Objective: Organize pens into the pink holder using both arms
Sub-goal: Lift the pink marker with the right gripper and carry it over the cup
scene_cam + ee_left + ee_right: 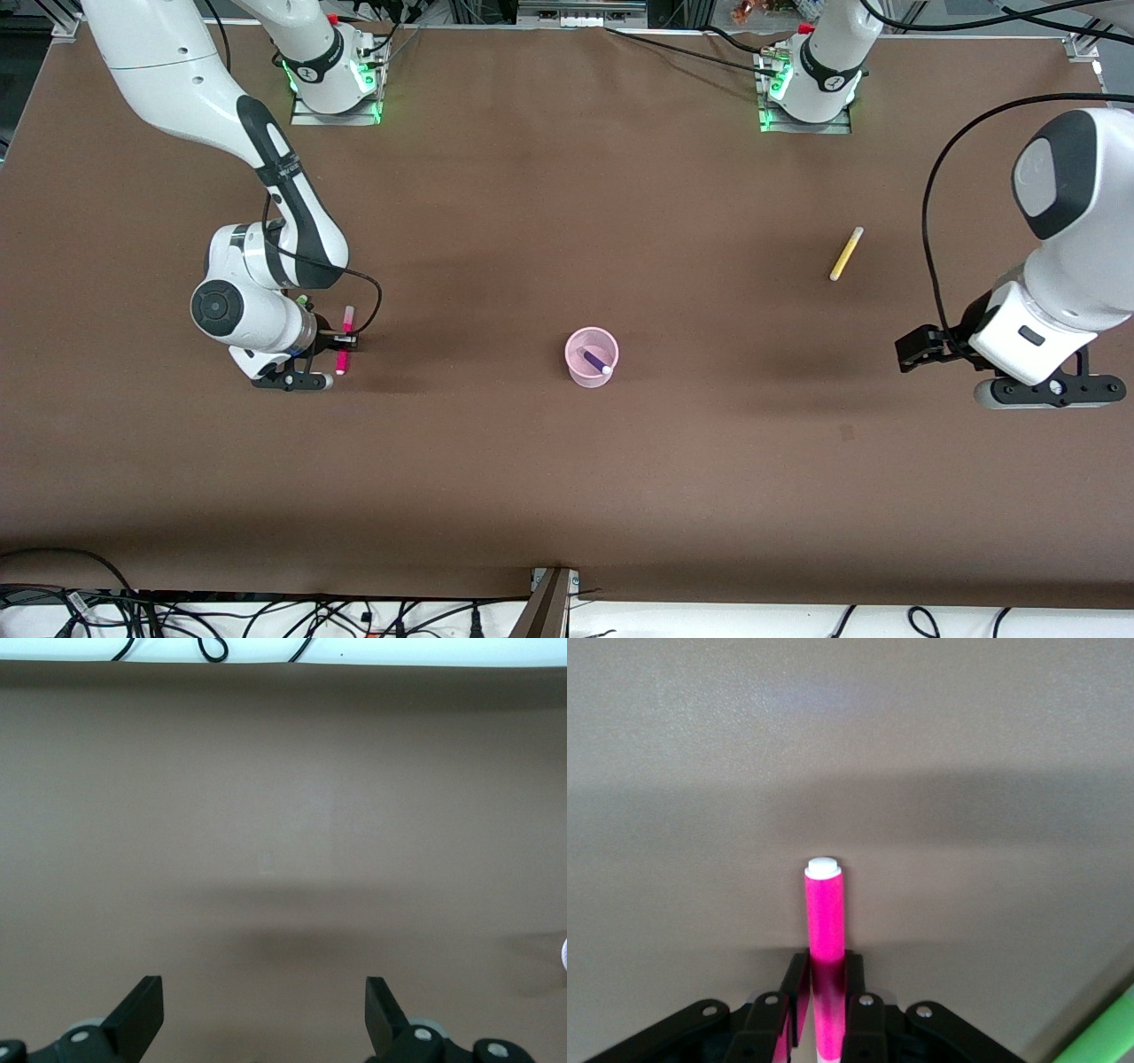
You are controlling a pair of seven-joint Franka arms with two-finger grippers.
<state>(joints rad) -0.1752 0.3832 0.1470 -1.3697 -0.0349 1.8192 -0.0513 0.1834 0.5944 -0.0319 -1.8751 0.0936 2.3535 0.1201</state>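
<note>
- Pinching the slim magenta pink marker pen [825,921] low at the brown worktop's [567,221] right-arm end, the right gripper [345,339] had its jaws pressed on it.
- Left gripper [264,1014] was moving, jaws spread.
- Dark purple pen [596,360] stood in the round pale pink plastic holder [591,357]; yellow pen [846,253] lay apart.

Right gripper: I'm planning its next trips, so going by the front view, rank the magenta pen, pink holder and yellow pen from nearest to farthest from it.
1. Magenta pen: between the fingers of the right gripper, at the right arm's end of the table.
2. Pink holder: mid-table, purple pen inside.
3. Yellow pen: toward the left arm's end.
</note>
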